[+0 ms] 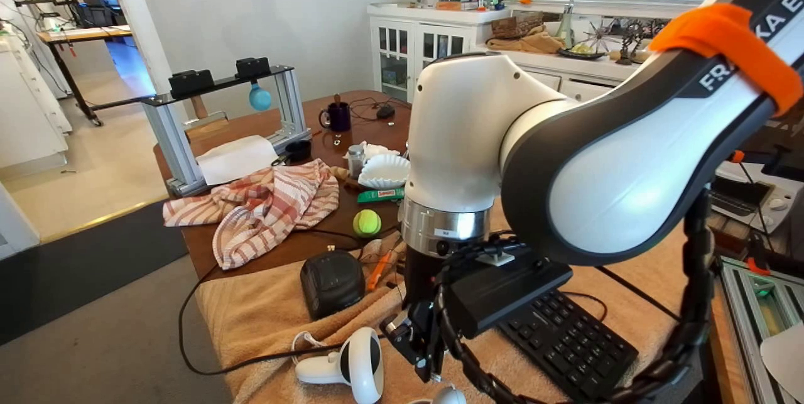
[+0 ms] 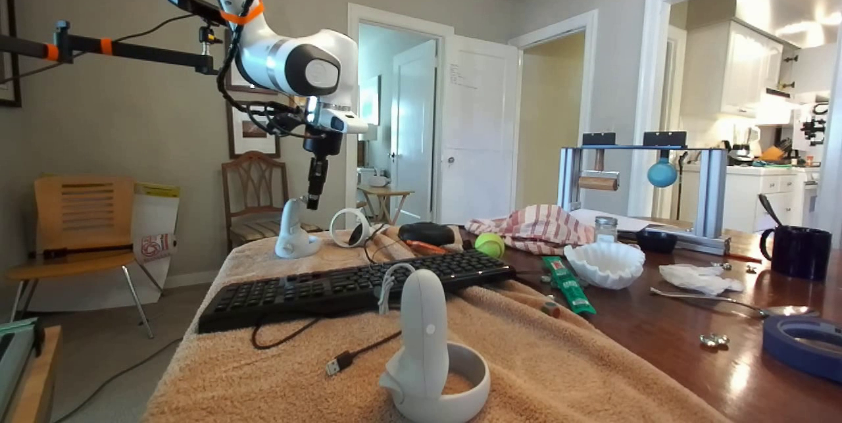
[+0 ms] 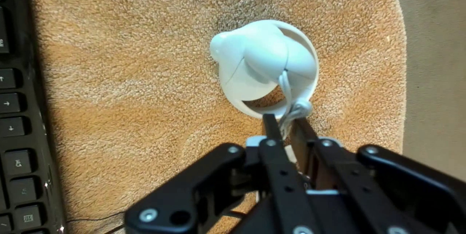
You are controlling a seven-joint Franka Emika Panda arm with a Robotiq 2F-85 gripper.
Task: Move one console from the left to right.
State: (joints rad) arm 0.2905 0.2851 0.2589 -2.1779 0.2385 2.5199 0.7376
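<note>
The console (image 3: 247,52), a small all-white controller with a ring-like base, stands on the tan towel in the wrist view. In an exterior view it stands upright at the towel's far end (image 2: 291,235); only its top shows at the bottom edge in an exterior view (image 1: 448,396). A pale cord runs from its top to my fingers. My gripper (image 3: 285,119) is just above the console's top, also in an exterior view (image 2: 314,202). Its fingers are apart by a narrow gap, the cord passing between or under them. I cannot tell whether they touch the cord.
A white controller with a dark centre (image 1: 360,360) lies beside the console. An upright white controller with a cord (image 2: 424,344) stands at the near end. A black keyboard (image 2: 355,288) lies between, with a black case (image 1: 333,284) and tennis ball (image 1: 367,223) behind.
</note>
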